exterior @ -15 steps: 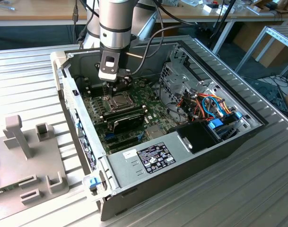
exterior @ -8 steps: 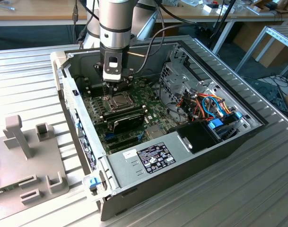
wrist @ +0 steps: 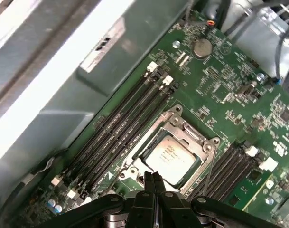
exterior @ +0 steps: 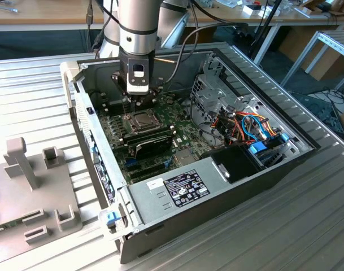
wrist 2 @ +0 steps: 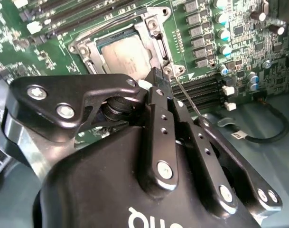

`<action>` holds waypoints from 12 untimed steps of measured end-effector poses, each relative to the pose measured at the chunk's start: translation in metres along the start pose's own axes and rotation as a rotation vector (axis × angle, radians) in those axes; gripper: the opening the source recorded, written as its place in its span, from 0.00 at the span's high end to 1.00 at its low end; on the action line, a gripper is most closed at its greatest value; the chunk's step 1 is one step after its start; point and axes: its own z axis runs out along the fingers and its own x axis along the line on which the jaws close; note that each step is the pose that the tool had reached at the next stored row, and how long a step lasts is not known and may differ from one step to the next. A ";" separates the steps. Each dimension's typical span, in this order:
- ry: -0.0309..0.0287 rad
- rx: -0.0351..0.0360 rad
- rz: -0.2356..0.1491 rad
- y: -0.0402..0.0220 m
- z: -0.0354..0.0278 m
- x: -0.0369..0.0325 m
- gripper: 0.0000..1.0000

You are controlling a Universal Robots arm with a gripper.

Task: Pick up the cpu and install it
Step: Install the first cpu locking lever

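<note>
The cpu (wrist: 170, 154) lies flat in its socket on the green motherboard (wrist: 220, 80), silver-grey top up, with the metal socket frame (wrist: 181, 124) around it. In the second wrist view the cpu (wrist 2: 127, 52) sits just past my fingertips. My gripper (wrist: 151, 179) is shut, the two black fingers pressed together with nothing between them, hovering at the socket's edge. A thin metal lever rod (wrist 2: 184, 97) runs right beside the fingertips (wrist 2: 156, 80). In the exterior view the gripper (exterior: 139, 103) hangs just above the cpu (exterior: 140, 119) inside the open computer case (exterior: 307, 148).
Black memory slots (wrist: 120, 123) flank the socket. A black cooler shroud (exterior: 152, 145) lies just in front of the socket, a power supply (exterior: 183, 189) nearer the front, and a drive cage (exterior: 217, 90) with coloured cables (exterior: 251, 127) on the exterior view's right. A grey fixture (exterior: 30, 186) stands outside the case.
</note>
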 end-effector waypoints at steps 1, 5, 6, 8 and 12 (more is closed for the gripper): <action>0.0004 -0.0007 -0.019 0.0000 -0.0001 0.0000 0.89; 0.0040 -0.0090 -0.188 0.0000 -0.0001 0.0000 0.89; 0.0046 -0.0102 -0.213 0.0000 -0.0001 0.0000 0.89; 0.0064 -0.0145 -0.299 0.0000 0.0000 0.0000 0.89; 0.0093 -0.0209 -0.432 0.0000 0.0000 0.0000 0.89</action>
